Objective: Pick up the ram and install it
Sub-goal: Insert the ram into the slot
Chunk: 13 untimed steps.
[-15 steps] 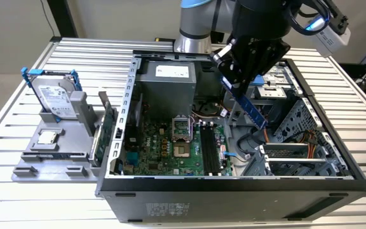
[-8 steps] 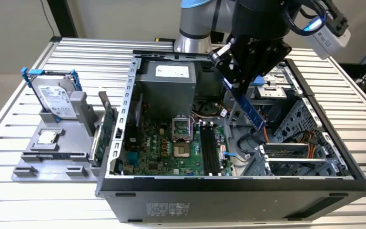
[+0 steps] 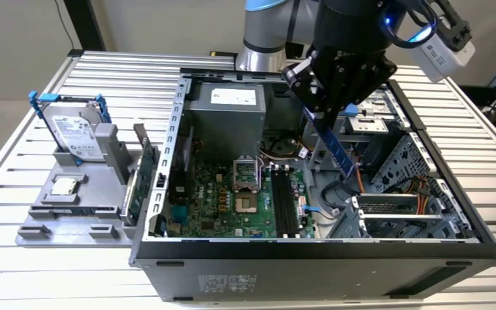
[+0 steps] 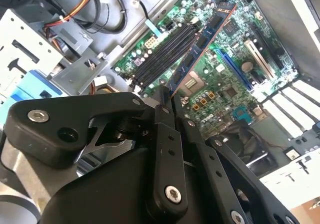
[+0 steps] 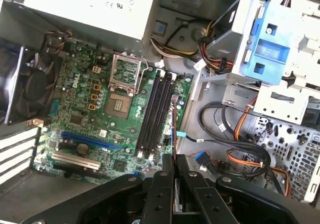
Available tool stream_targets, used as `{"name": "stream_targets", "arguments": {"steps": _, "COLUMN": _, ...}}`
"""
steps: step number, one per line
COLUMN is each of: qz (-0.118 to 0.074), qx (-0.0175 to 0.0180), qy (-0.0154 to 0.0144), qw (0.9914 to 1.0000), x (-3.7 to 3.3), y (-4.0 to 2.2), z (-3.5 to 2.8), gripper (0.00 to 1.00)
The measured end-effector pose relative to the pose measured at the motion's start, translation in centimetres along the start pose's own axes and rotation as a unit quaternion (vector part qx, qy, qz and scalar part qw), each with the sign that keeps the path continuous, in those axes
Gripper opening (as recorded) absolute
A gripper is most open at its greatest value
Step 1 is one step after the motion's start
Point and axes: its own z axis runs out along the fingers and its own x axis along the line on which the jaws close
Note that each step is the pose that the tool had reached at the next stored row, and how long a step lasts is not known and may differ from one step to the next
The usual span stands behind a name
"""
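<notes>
My gripper [image 3: 319,108] hangs over the open computer case [image 3: 317,248], shut on the ram [image 3: 336,150]. The ram is a long, thin blue stick that slants down from the fingers toward the case floor, its lower end above the cables to the exterior view's right of the motherboard. The black memory slots [image 3: 284,200] lie below it and a little toward the exterior view's left. In the second wrist view the ram [image 4: 202,47] runs out from the closed fingertips [image 4: 164,107] over the slots [image 4: 162,57]. In the first wrist view the ram [image 5: 172,129] shows edge-on, beside the slots [image 5: 154,115].
A silver hard drive [image 3: 74,132] and a green card [image 3: 144,169] stand in a grey holder outside the case, on the exterior view's left. Inside the case are the power supply [image 3: 227,116], the CPU socket [image 3: 246,173], a drive cage [image 3: 403,213] and loose cables [image 5: 235,134].
</notes>
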Motion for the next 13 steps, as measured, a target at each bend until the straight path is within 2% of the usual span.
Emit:
{"name": "stream_targets", "arguments": {"steps": 6, "qz": 0.023, "qx": 0.0012, "qy": 0.0001, "qw": 0.99974, "x": 0.0, "y": 0.0, "z": 0.0, "gripper": 0.0}}
{"name": "stream_targets", "arguments": {"steps": 13, "qz": 0.046, "qx": 0.0024, "qy": 0.0002, "qw": 0.99896, "x": 0.0, "y": 0.0, "z": 0.0, "gripper": 0.0}}
